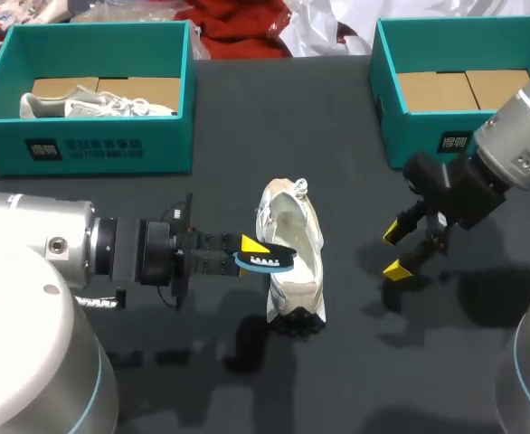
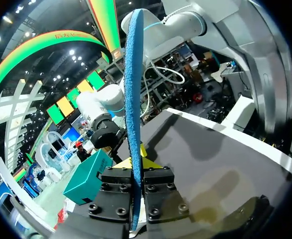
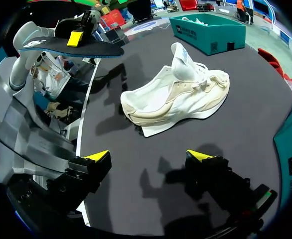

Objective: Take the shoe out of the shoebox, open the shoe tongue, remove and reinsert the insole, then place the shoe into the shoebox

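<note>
Left gripper (image 1: 251, 253) was clamped on the thin flat insole (image 1: 267, 261), fuzzy blue underside, just left of the shoe (image 1: 301, 226). White mesh shoe sat upright mid-table (image 1: 337, 136), tongue raised. Right gripper (image 1: 395, 251) hung to its right, fingers apart. Teal cardboard shoebox (image 1: 93, 149) far left

The left arm (image 1: 30, 262) lies level, left claw (image 1: 252, 250) pinched flat on the insole (image 1: 267, 262). The right arm (image 1: 518, 145) slants down from the right, right claw (image 1: 394, 250) spread wide, tips pointing down.
</note>
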Controlling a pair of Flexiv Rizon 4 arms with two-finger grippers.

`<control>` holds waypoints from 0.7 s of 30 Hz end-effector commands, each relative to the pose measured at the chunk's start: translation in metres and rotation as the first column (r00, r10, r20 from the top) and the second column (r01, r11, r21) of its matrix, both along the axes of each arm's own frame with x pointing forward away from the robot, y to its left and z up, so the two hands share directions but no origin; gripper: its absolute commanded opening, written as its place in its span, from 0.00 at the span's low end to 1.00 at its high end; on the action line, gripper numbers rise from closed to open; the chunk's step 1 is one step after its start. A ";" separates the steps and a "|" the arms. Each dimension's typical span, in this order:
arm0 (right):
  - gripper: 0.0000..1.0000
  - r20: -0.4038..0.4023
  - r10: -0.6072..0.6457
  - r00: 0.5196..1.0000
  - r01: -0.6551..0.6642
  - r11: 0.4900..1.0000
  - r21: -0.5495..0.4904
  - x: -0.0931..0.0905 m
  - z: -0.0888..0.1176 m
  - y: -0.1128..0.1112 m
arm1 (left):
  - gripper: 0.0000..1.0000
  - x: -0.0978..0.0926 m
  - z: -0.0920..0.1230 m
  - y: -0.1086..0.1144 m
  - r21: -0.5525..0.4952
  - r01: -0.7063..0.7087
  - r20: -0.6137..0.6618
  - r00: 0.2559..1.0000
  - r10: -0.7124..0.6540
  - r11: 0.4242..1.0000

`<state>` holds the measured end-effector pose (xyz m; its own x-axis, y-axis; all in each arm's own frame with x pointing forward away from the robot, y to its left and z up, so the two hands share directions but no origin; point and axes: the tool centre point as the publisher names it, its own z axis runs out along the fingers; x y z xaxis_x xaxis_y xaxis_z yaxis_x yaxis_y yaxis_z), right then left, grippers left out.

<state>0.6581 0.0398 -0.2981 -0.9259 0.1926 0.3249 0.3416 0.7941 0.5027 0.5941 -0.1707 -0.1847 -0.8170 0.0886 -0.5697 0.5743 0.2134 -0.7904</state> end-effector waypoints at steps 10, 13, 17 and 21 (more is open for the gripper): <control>1.00 0.182 0.171 0.968 -0.165 0.985 -0.049 0.006 -0.042 0.020 | 0.00 0.006 -0.013 -0.015 -0.024 -0.030 -0.058 0.998 0.028 0.999; 1.00 0.196 0.167 0.966 -0.161 0.986 -0.045 0.006 -0.048 0.019 | 0.00 0.012 -0.015 -0.021 -0.053 -0.025 -0.093 0.995 0.020 0.998; 1.00 0.201 0.222 0.954 -0.216 0.975 -0.055 0.005 -0.052 0.026 | 0.00 0.016 -0.017 -0.026 -0.077 -0.009 -0.118 0.993 0.000 0.997; 1.00 0.201 0.222 0.954 -0.216 0.975 -0.055 0.005 -0.052 0.026 | 0.00 0.016 -0.017 -0.026 -0.077 -0.009 -0.118 0.993 0.000 0.997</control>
<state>0.6601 0.0624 -0.3494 -0.9931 -0.0151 0.1167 0.0486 0.8505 0.5237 0.6007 -0.1853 -0.1976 -0.8786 0.0372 -0.4761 0.4758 0.1542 -0.8660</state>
